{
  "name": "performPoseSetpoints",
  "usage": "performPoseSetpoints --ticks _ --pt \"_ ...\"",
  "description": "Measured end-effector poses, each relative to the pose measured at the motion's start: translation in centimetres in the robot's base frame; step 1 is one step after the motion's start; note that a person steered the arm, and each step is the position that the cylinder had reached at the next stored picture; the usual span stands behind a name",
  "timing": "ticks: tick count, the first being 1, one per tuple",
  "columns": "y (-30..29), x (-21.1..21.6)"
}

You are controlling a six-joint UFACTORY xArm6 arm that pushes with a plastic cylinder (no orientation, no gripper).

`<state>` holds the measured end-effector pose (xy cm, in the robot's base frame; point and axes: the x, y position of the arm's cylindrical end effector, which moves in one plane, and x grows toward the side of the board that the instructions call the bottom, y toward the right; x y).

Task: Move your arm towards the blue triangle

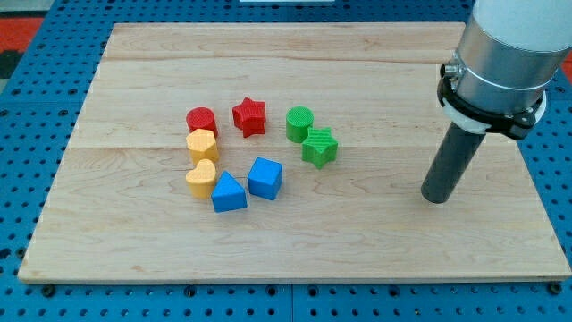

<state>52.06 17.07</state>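
Camera view shows a pale wooden board (295,241) lying on a blue pegboard table (27,107), with a strip of red at the view's top left corner. No container is on the board; the blocks lie loose in a rough ring left of its centre. The blue triangle (229,192) sits at the ring's bottom, just beside a blue cube (265,177) on its right and touching or nearly touching a yellow block (201,178) on its left. Above that is a second yellow block (203,144), then a red cylinder (202,119), a red star (249,115), a green cylinder (299,122) and a green star (320,147). My tip (435,198) rests on bare wood at the view's right, well apart from every block, the green star nearest. The rod is a plain pusher with nothing to open or close, and it touches no block.
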Motion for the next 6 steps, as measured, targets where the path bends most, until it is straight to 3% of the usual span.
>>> performPoseSetpoints --ticks 3,4,5,6 --pt "-0.3 0.0" --pt "-2.3 3.4" --pt "-7.2 9.2" --pt "-15.7 8.6"
